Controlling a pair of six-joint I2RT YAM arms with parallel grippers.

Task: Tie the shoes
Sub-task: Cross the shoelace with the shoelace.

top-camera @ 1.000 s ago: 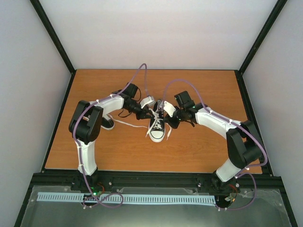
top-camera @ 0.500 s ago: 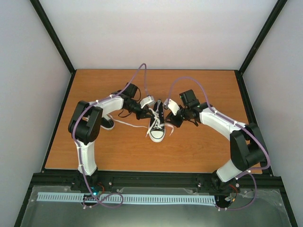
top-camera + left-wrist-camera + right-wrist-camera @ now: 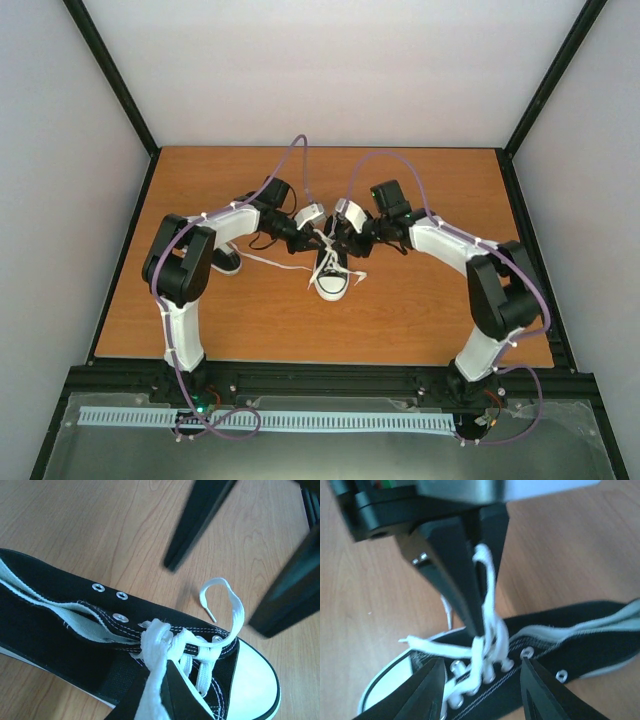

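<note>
One black sneaker (image 3: 332,272) with a white toe cap lies mid-table, toe toward me. My left gripper (image 3: 318,240) is shut on a strand of its white lace (image 3: 152,680), pulled up from the crossing above the eyelets. My right gripper (image 3: 343,236) is open and hovers over the same spot. Its fingers (image 3: 427,690) straddle the lace crossing (image 3: 487,645) without touching it. The other lace end (image 3: 227,600) curls loose beside the toe cap (image 3: 255,680). The second sneaker (image 3: 228,262) lies at the left, mostly hidden under my left arm.
A loose white lace (image 3: 270,262) trails across the wooden table (image 3: 420,310) between the two shoes. Black rails border the table and grey walls close it in on three sides. Purple cables loop above both wrists.
My right gripper has shifted slightly and risen a little by the shoe's laces, close to the left gripper. The left gripper and the shoe have stayed put.
</note>
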